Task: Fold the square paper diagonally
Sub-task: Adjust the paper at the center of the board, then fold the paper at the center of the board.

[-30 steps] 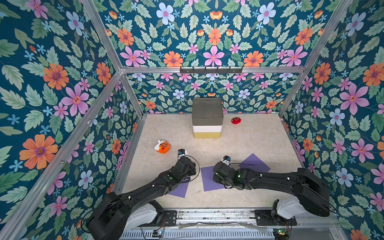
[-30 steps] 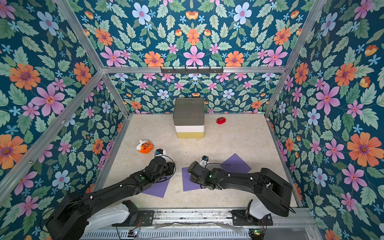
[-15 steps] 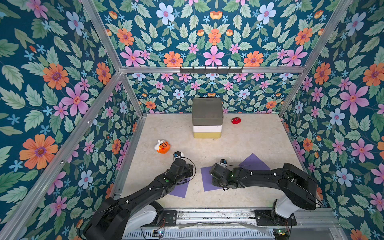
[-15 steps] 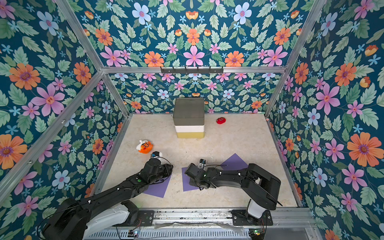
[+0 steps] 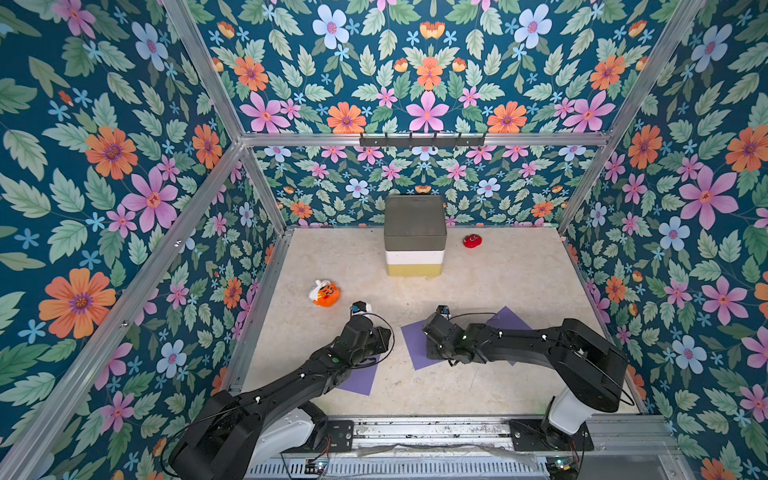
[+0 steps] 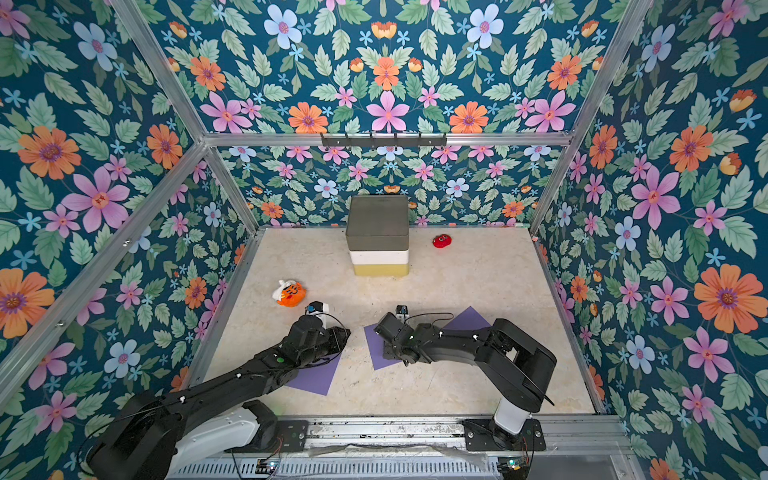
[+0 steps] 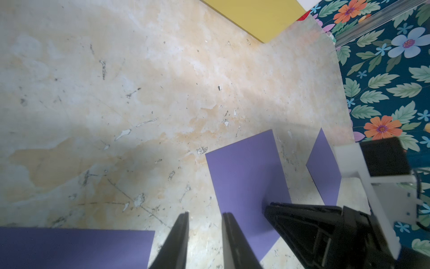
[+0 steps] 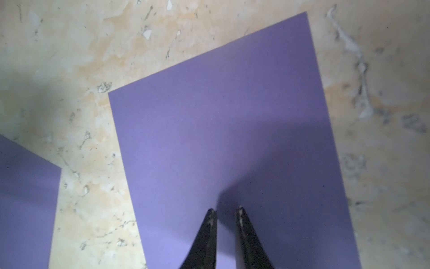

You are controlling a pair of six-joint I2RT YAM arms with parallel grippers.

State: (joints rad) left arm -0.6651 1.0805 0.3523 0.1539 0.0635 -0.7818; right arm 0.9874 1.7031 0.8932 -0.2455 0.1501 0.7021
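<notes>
Square paper [image 8: 221, 116]: lying flat and unfolded on the table [image 5: 498, 274], near the front and roughly midway between the two arms, showing no crease. Starting at the right gripper [image 8: 226, 209]: hanging tips-down over the sheet's inner area, jaws standing narrowly apart and gripping nothing. Tips sitting right at their own shadow, so either touching the sheet or hovering just clear, and impossible to tell which. Looking, by judgement, like bracing the sheet rather than picking it up, and not yet beginning the fold itself. Moving to the left gripper [image 7: 204, 215]: also standing narrowly open and empty. Hovering over bare table just beside the sheet's edge, between it and a second purple sheet [image 5: 359, 380] lying partly under the left arm. Going further out: a third purple sheet [image 5: 509, 318] lying behind the right arm, apart from the middle one. Beyond the left gripper, an orange toy [image 5: 326, 293] sitting alone. Well apart near the back wall, a stacked box [image 5: 414, 235] and a small red toy [image 5: 472, 240]. Probably calling next for getting one corner off the hard surface while holding the sheet against sliding with the other gripper. Then carrying that corner across onto the opposite one and pressing along the diagonal. Risking a skewed crease through any slip of the thin sheet.
</notes>
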